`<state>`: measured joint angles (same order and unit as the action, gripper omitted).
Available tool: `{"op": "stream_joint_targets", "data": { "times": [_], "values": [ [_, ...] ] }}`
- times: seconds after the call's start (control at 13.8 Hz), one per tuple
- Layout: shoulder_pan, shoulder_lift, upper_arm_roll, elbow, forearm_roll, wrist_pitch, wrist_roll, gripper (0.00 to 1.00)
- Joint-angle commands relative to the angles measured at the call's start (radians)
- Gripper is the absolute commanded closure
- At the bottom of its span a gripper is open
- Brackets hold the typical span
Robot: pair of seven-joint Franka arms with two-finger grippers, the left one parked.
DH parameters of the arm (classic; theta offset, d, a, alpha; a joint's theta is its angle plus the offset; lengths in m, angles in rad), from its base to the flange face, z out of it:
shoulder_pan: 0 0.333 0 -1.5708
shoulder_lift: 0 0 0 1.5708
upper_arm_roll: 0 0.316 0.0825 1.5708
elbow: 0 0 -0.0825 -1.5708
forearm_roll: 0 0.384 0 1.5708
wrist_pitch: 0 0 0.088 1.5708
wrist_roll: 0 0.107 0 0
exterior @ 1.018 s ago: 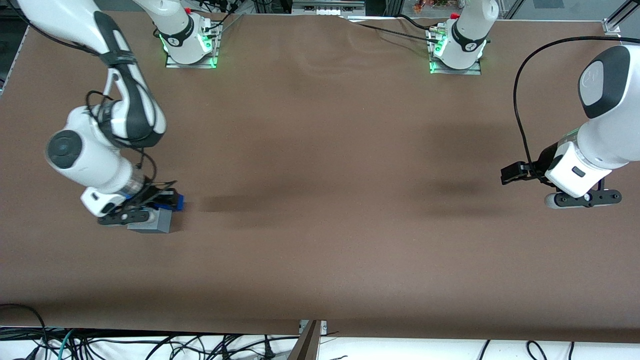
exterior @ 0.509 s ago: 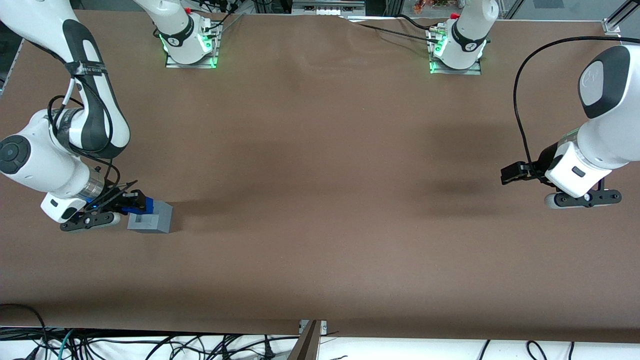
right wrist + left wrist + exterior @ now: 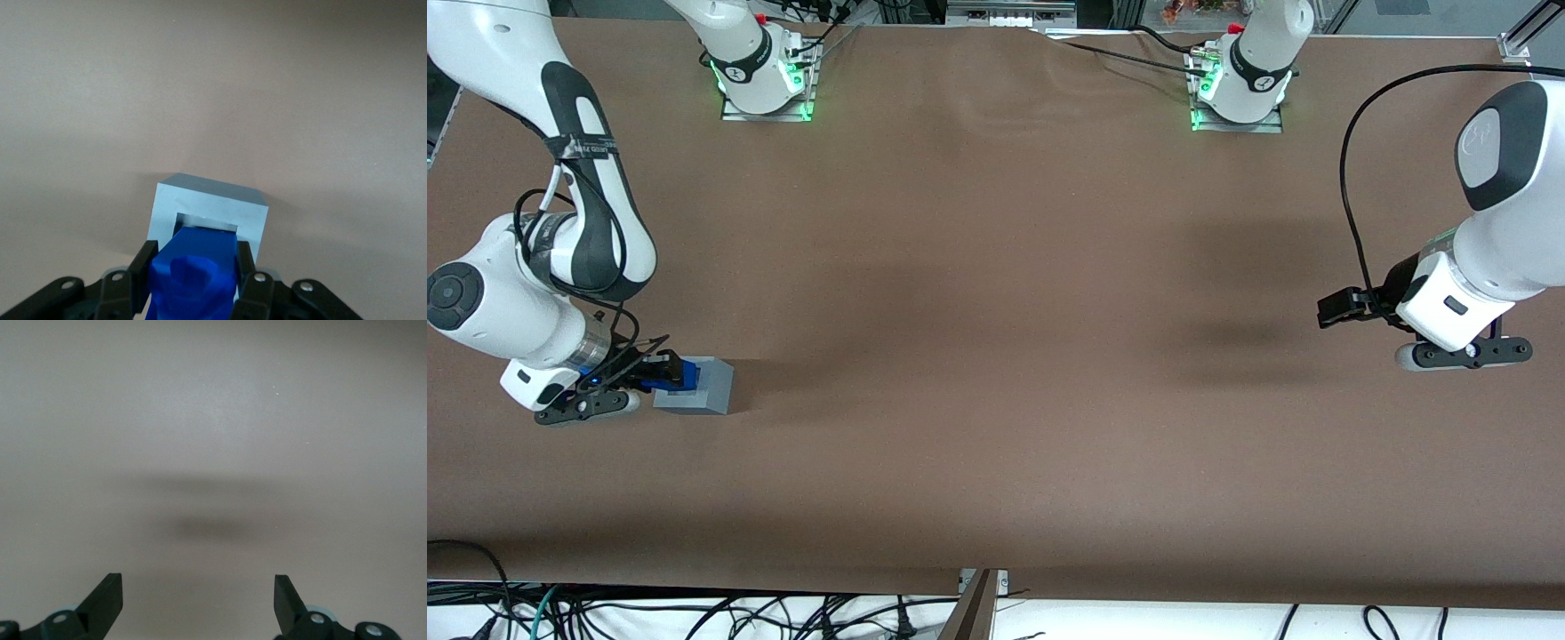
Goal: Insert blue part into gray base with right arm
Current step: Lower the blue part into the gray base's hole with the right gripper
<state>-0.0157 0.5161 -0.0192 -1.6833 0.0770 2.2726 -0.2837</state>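
The gray base (image 3: 698, 388) is a light-gray cube on the brown table toward the working arm's end. In the right wrist view the gray base (image 3: 212, 205) shows its square socket. The blue part (image 3: 197, 270) is pinched between both black fingers, its tip over the socket opening. My right gripper (image 3: 660, 372) is shut on the blue part (image 3: 673, 374), right beside and slightly above the base's top face. How deep the part sits in the socket is hidden.
Two arm mounts with green lights (image 3: 763, 84) (image 3: 1236, 93) stand at the table edge farthest from the front camera. The parked arm (image 3: 1467, 302) hangs over its own end of the brown table (image 3: 996, 356). Cables lie below the near table edge.
The right arm swung sideways toward its own table end, uncovering the base, then lowered slightly. The blue part stays in the fingers and now sits at the base's top edge.
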Motion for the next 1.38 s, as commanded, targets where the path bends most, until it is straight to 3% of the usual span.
{"op": "stream_joint_targets", "data": {
  "times": [0.0, 1.16, 1.24, 1.31],
  "values": [
    [-0.007, 0.018, 0.001, 0.025, 0.013, 0.004, -0.026, 0.86],
    [-0.004, 0.031, 0.024, 0.024, 0.010, 0.027, 0.066, 0.85],
    [-0.004, 0.033, 0.024, 0.024, 0.010, 0.028, 0.063, 0.81],
    [-0.004, 0.035, 0.024, 0.022, 0.012, 0.028, 0.063, 0.42]
  ]
}}
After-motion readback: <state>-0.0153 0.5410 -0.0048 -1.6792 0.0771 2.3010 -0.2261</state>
